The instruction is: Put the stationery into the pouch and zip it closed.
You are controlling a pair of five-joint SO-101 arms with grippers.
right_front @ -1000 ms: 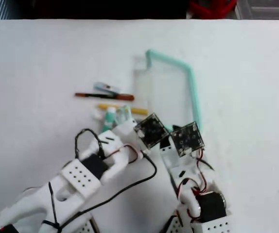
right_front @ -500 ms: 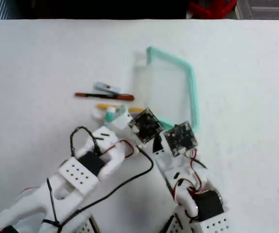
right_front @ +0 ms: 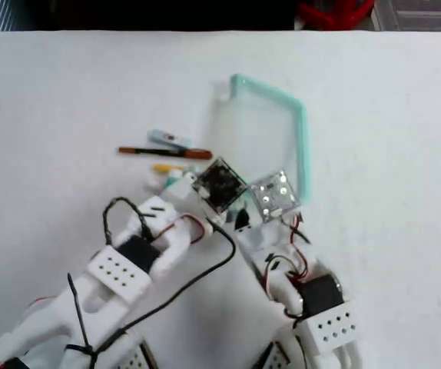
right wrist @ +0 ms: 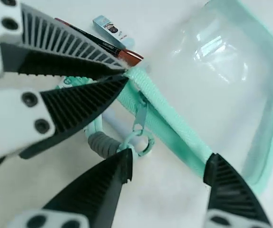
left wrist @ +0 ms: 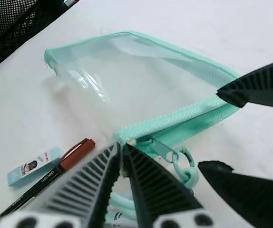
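Note:
The clear pouch (right_front: 263,131) with a teal zip edge lies flat mid-table. My left gripper (left wrist: 122,146) is shut on the pouch's near corner, at the end of the zip. The zip pull (right wrist: 139,118) with its teal ring (right wrist: 139,143) hangs just beside that corner. My right gripper (right wrist: 170,157) is open, one finger on each side of the ring and the zip edge, not touching them. A brown pen (right_front: 163,152), a small blue eraser (right_front: 168,139), a yellow pencil (right_front: 165,167) and a teal pen (right_front: 174,181) lie on the table left of the pouch.
Both arms crowd together at the pouch's near left corner. White table (right_front: 389,254) spreads open to the right and left. A dark strip with a red object (right_front: 336,11) runs past the table's far edge.
Both arms have moved away from the table's front edge toward the pouch. The right arm also shifted left, closer to the left gripper.

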